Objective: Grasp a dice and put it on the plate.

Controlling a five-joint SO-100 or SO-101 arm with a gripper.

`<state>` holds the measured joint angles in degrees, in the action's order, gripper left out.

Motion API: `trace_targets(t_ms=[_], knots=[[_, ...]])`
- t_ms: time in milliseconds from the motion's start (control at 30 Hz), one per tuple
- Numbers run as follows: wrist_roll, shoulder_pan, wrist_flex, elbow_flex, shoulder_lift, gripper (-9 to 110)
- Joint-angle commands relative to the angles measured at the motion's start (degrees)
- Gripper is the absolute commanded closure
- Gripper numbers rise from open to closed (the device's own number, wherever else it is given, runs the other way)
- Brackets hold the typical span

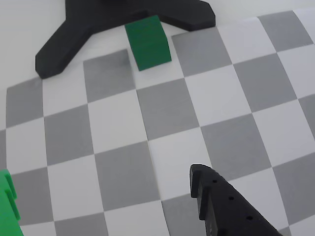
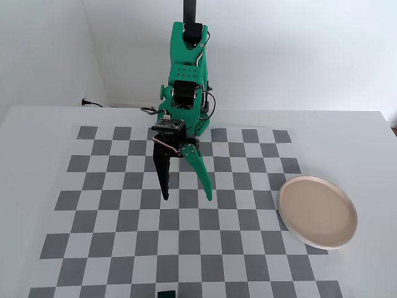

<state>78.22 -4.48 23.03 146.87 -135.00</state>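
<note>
Wrist view: the dice [image 1: 147, 43] sits near the top edge, on the checkerboard [image 1: 162, 137], its far side touching or just in front of a black stand foot [image 1: 88, 24] that spreads across the top. A black finger [image 1: 221, 206] enters from the bottom edge right of centre, and a slice of the green finger [image 1: 7, 201] shows at the bottom left corner. The wide span of board between them is bare, so the jaws stand wide open with nothing held or touched. The dice lies well ahead of both fingers.

Fixed view: the green arm [image 2: 186, 93] stands at the far middle of the white surface [image 2: 37, 143] and reaches down over the checkerboard. The gripper [image 2: 186, 197] hangs above the board's middle rows, the black finger on the left and the green one on the right splayed apart in a V, empty. The dice shows as a small dark square [image 2: 166, 293] at the near edge of the surface, just left of centre and partly cut off by the frame, well apart from the gripper. The plate [image 2: 317, 212] lies at the right edge of the checkerboard, overlapping its outer squares, empty, and well apart from both dice and gripper.
</note>
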Motion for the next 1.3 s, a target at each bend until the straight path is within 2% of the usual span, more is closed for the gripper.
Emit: trace_targets(t_ms=[0, 900, 1267], knots=[[0.53, 0.18, -2.37, -8.88, 4.04, 68], [2.46, -2.81, -2.81, -51.24, 48.78, 71], [6.77, -2.99, -7.21, -55.55, 59.06, 72]])
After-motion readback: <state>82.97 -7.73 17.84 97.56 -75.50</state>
